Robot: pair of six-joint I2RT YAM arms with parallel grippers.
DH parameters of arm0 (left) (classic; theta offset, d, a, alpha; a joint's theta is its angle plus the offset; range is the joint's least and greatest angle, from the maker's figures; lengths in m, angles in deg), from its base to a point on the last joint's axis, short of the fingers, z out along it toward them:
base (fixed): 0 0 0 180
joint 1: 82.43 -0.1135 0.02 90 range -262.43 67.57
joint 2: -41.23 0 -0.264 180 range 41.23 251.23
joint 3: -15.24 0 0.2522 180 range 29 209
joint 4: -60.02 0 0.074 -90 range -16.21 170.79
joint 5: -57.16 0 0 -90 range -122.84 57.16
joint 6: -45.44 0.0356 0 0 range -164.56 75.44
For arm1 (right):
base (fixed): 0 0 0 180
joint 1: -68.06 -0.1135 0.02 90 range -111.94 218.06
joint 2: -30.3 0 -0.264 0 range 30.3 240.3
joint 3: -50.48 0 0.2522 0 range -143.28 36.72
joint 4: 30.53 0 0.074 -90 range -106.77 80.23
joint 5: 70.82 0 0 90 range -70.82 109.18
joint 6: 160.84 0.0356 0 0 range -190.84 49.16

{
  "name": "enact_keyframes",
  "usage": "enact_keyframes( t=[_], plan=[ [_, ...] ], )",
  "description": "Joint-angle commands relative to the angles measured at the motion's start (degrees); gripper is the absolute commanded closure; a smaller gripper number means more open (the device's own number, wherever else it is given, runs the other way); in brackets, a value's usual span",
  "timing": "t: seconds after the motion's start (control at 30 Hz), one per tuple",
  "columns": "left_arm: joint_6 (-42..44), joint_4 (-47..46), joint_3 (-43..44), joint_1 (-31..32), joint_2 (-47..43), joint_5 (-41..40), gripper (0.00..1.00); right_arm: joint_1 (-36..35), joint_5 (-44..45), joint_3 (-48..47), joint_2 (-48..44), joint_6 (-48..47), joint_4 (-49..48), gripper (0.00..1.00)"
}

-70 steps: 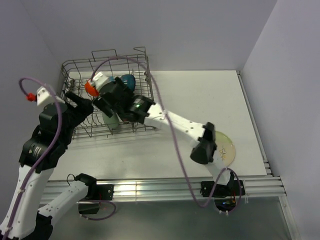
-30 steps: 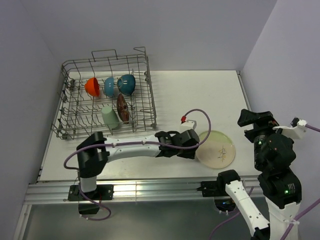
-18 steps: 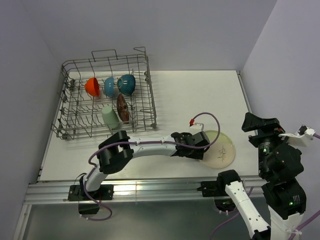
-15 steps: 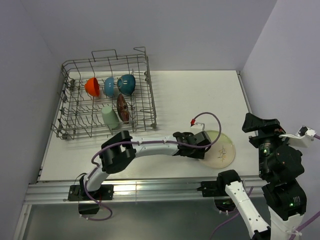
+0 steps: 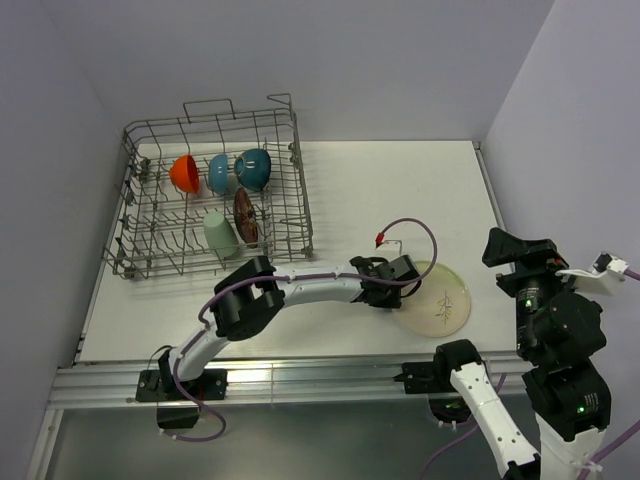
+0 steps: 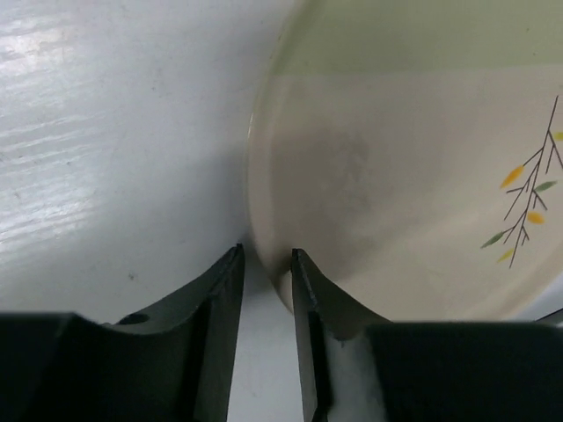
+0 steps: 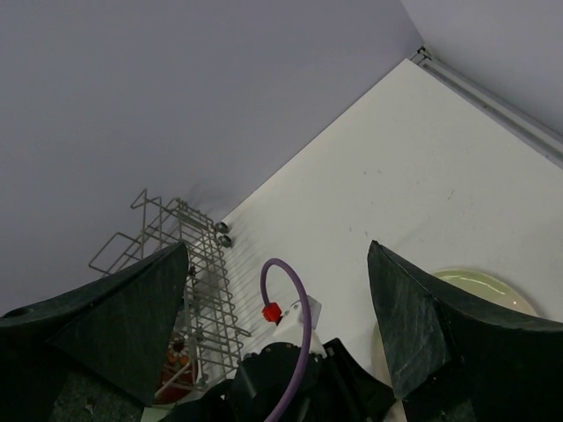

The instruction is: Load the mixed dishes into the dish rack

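Observation:
The cream plate [image 5: 440,298] with a twig motif lies flat at the table's near right. My left gripper [image 5: 400,292] reaches across to its left rim. In the left wrist view the jaws [image 6: 266,255] stand nearly together astride the plate's [image 6: 396,158] rim, one finger over the plate and one outside it. My right gripper [image 5: 510,250] is raised at the right, wide open and empty [image 7: 277,251]. The dish rack [image 5: 300,180] at the far left holds the orange bowl [image 5: 183,173], small blue bowl [image 5: 218,173], teal bowl [image 5: 254,167], red floral bowl [image 5: 243,213] and pale green cup [image 5: 219,233].
The left arm's long white link [image 5: 310,285] stretches low across the table in front of the rack. A raised rail [image 5: 505,240] borders the table's right edge. Walls close in at the back and both sides. The rack also shows in the right wrist view [image 7: 176,237].
The right arm left the rack and rose at the right. The left arm swung across to the plate's left rim; in the last half second it only shifted slightly.

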Motion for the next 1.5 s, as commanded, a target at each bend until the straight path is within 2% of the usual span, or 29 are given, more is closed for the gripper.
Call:
enact_keyframes(
  t=[0.0,0.03,0.17,0.37,0.5,0.63,0.87,1.2,1.27,1.47],
  plan=[
    [-0.13,1.51,2.40,-0.10,3.23,-0.90,0.67,0.19,-0.86,0.82,-0.14,-0.18,-1.79,0.11],
    [-0.13,1.78,2.75,-0.19,3.59,-0.99,0.70,0.28,-1.03,0.91,-0.14,-0.18,-1.88,0.10],
    [-0.83,2.22,3.02,-1.15,4.82,-1.34,1.00,0.19,-1.65,1.43,0.20,-0.26,-2.06,0.11],
    [-1.18,3.17,-1.54,-3.17,0.44,-4.23,1.00,0.19,-3.84,3.45,1.79,-0.09,-2.15,0.11],
    [-0.22,6.33,-3.39,-4.49,-3.61,-7.84,1.00,0.19,-9.28,7.05,3.72,0.53,-3.72,0.10],
    [1.45,7.57,-5.85,-6.24,-8.00,-9.43,1.00,0.19,-18.06,13.01,6.79,2.02,-5.66,0.11],
    [2.42,8.19,-10.51,-8.97,-14.25,-11.36,1.00,0.19,-26.51,22.69,10.49,3.95,-11.01,0.12],
    [4.53,10.04,-9.55,-11.26,-17.85,-13.30,1.00,0.19,-37.40,38.33,10.76,7.74,-17.61,0.16],
    [4.97,10.30,-8.93,-11.26,-18.03,-13.38,1.00,-0.77,-37.95,39.22,10.84,5.98,-17.71,0.19],
    [6.02,11.01,-7.18,-11.44,-17.68,-12.60,1.00,-9.19,-30.14,35.81,10.84,1.14,-13.41,0.20]
  ],
)
